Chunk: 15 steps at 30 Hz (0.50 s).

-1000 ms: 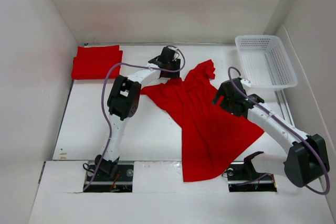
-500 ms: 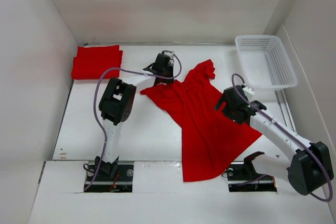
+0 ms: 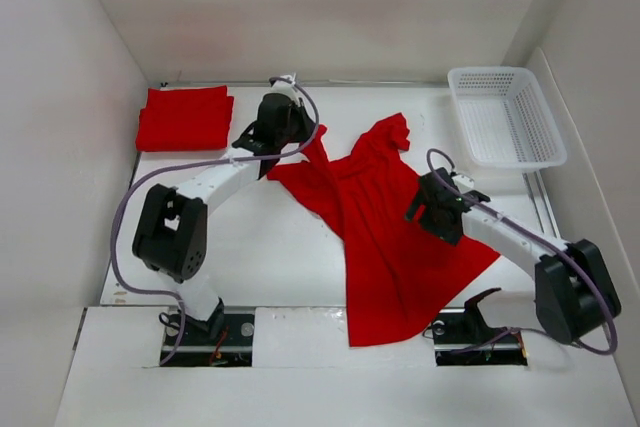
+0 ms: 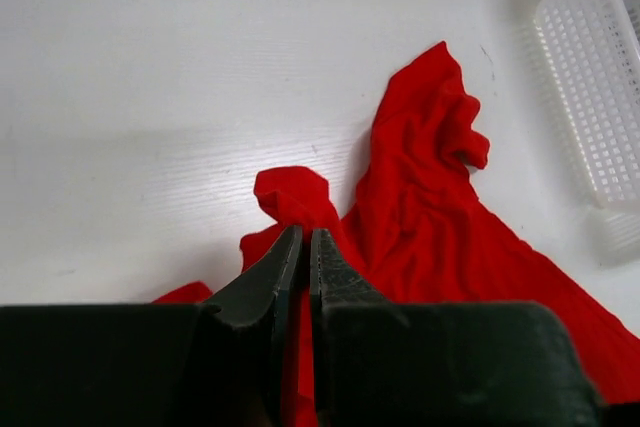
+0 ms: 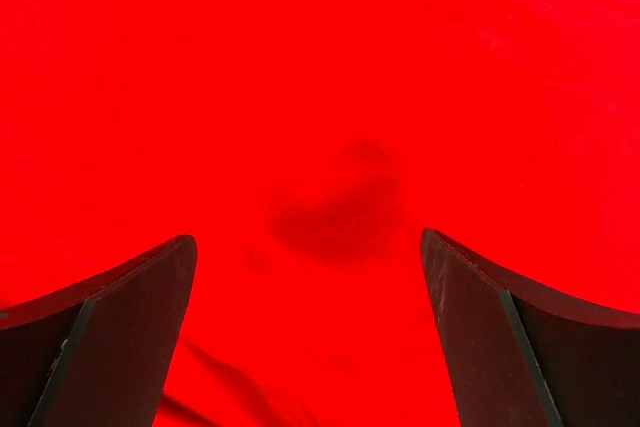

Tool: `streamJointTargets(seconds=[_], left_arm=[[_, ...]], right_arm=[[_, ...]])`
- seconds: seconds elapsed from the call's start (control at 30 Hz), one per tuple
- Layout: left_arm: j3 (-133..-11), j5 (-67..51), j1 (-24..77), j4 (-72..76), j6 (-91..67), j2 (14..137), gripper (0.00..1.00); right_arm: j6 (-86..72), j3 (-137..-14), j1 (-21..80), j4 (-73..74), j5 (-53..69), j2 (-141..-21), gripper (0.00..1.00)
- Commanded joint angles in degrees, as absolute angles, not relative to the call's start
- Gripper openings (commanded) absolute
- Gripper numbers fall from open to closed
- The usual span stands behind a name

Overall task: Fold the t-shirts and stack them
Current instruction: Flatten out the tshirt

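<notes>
A bright red t-shirt (image 3: 400, 247) lies spread and crumpled across the middle of the table, running from the back toward the near edge. My left gripper (image 3: 299, 139) is at the shirt's back left corner, shut on a fold of its cloth. The left wrist view shows the jaws (image 4: 304, 233) pressed together with red cloth between them and the rest of the shirt (image 4: 430, 207) beyond. My right gripper (image 3: 426, 211) hovers low over the shirt's right side, open. Its fingers (image 5: 308, 239) stand wide apart with only red cloth (image 5: 320, 97) beneath. A second t-shirt (image 3: 183, 118) lies folded at the back left.
A white mesh basket (image 3: 505, 113) stands at the back right, also seen in the left wrist view (image 4: 600, 77). White walls close in the table on the left, back and right. The arm bases sit at the near edge.
My left gripper closed on the shirt's corner and moved left and back, lifting that corner. My right gripper shifted a little over the shirt and stayed open.
</notes>
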<state>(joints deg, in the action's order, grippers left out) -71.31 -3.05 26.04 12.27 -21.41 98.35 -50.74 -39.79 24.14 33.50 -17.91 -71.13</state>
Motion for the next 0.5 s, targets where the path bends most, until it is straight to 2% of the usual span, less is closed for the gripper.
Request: streamJointTargets(seconds=[0.0,0.07,0.23,0.47], left_arm=[[-67.07,1.48,26.19,13.54,-23.02,92.13,0.00],[-64.18,3.07,26.19,12.83,-23.98,90.27,0.00],[-59.42,8.78,26.19,8.71,-26.10,84.39,0.00],[-54.67,14.14,26.19,2.03,-30.32,76.66,0.00]], right_arm=[[-49.49,-41.92,24.70,29.88,-17.75,-76.27,0.99],[-48.26,-44.11,24.70,28.31,-17.75,-81.09,0.97],[-44.39,-51.49,23.55,27.06,-15.74,-90.51,1.00],[-37.19,-71.50,21.80,31.90,-13.30,-105.89,1.00]])
